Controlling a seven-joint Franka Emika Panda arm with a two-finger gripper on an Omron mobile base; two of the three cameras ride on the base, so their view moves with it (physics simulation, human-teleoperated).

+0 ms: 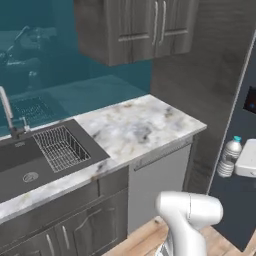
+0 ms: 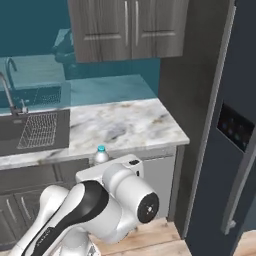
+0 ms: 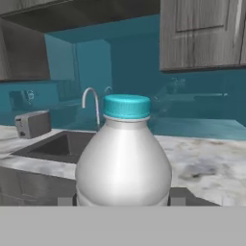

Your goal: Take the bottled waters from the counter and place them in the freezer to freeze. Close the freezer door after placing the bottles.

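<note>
Bottle, plain, between claw tips

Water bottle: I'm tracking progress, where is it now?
The water bottle sits between the end effector fingertips, off the counter, beside the dark door.

A teal glossy backsplash runs behind the worktop, mirroring the room faintly. Grey woodgrain wall cabinets with slim bar handles hang above it — a tall panel of the same woodgrain stands at the right end. A dark inset sink holds a wire rack, with a curved chrome faucet behind. Grey base cabinet fronts sit below — the floor is light wood planks. A small toaster stands far off in the hand view.
</note>
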